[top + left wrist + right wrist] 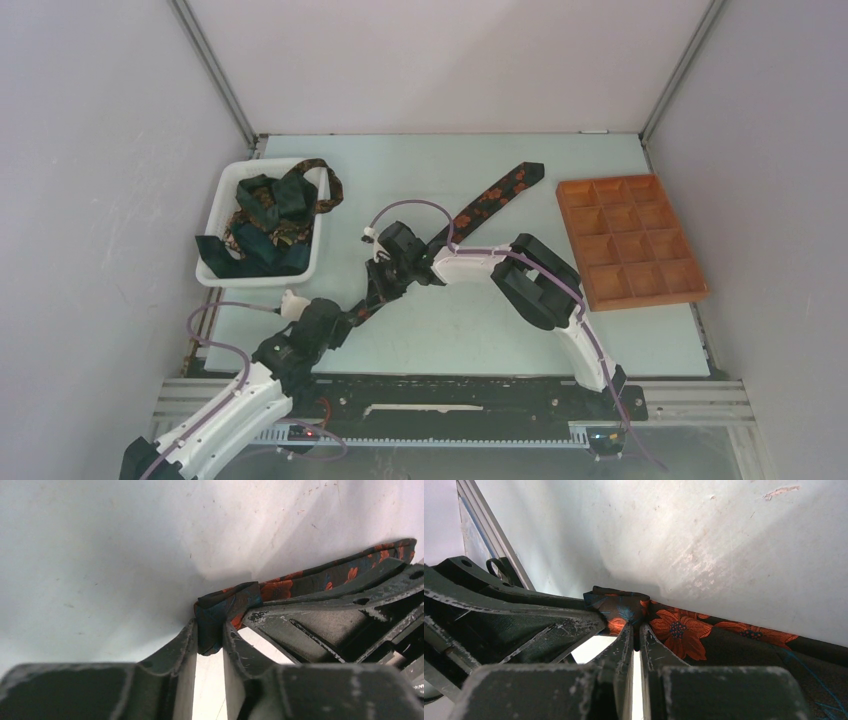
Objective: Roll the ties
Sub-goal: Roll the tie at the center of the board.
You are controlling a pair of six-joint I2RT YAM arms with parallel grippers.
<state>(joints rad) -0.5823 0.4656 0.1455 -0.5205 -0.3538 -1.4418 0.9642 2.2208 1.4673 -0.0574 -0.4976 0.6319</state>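
A dark tie with orange-red flowers (495,195) lies slanted on the table, its wide pointed end at the far right. Its narrow near end is folded into a small bundle. My left gripper (362,308) is closing on that folded end, seen in the left wrist view (210,630) with the tie (300,582) trailing off to the right. My right gripper (384,278) is shut on the same tie just beside it, seen in the right wrist view (636,629) with the flowered fabric (679,630) to its right. The two grippers nearly touch.
A white plastic bin (215,215) at the left holds several more dark green and brown ties (265,215). An orange-brown compartment tray (630,240) stands at the right. Grey walls close in the table on three sides.
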